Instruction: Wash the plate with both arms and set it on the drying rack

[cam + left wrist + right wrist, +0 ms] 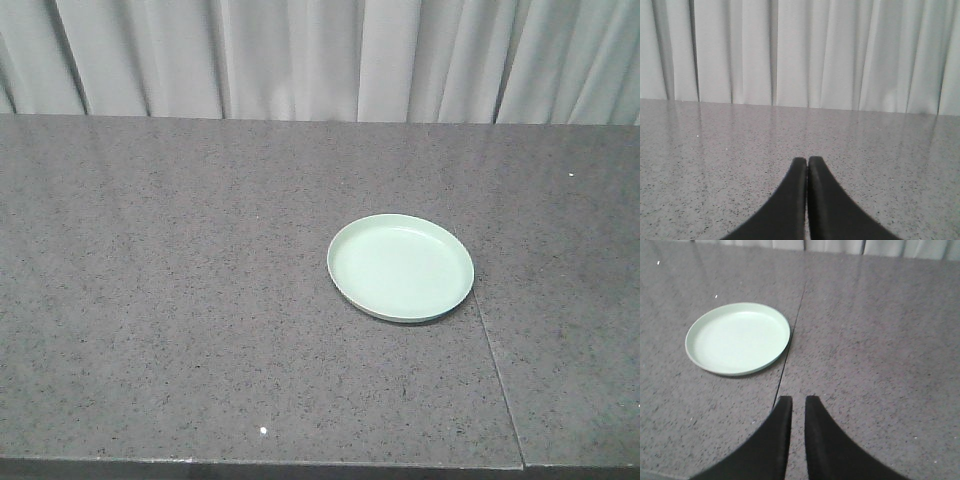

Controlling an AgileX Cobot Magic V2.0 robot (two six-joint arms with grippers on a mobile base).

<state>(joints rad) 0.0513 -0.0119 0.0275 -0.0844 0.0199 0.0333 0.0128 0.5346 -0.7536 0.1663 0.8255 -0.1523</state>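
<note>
Front view first: the plate (400, 267) lies flat on the grey speckled bench (150, 300), right of centre and roughly midway between front and back. It is round, shallow and pale mint green, with a low raised rim and a plain glossy face carrying nothing. A thin seam (500, 380) in the bench runs from just beside the plate's right edge toward the front. A pleated pale curtain (300, 50) closes off the back.

Over to the left wrist: the left tool (807, 161) has its two black fingers (790, 200) pressed together at the tips, nothing between them. Their bases are cut off by the bottom edge. Beyond them it is just bench and curtain.

Right wrist now: the right tool (798, 400) shows a narrow gap between its fingers and holds nothing, hanging above the bench. The plate sits ahead and to the left of it, well apart from the tips, whole and unobstructed, its rim just beside the seam. The finger roots run out of frame.
</note>
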